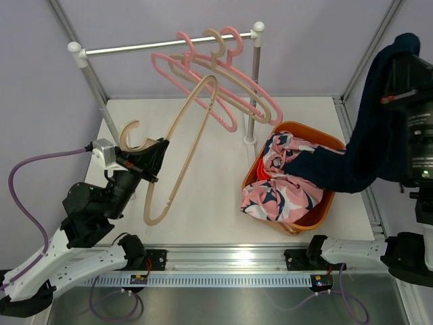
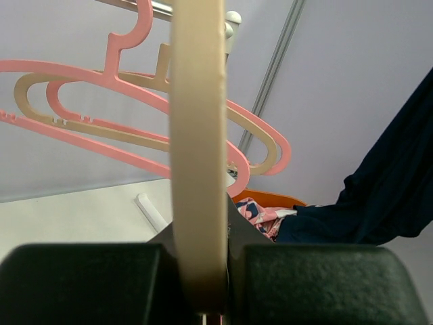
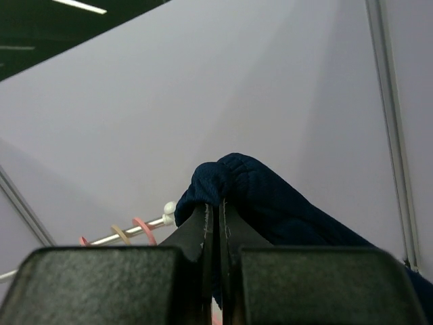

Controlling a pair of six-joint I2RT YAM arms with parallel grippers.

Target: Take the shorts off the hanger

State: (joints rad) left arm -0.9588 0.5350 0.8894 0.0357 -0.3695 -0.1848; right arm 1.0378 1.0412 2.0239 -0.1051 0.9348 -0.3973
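My left gripper is shut on a beige hanger, held tilted above the table; in the left wrist view the hanger runs up between the jaws. My right gripper is raised at the far right and shut on the dark navy shorts, which drape down into the orange basket. In the right wrist view the navy fabric bunches over the closed jaws. The pink patterned shorts lie in the basket. A bit of bright orange fabric shows under them. The light blue shorts are hidden.
A clothes rail on a stand crosses the back, with several empty pink and beige hangers hooked on it. The rail's right post stands just behind the basket. The frame uprights border the table on both sides.
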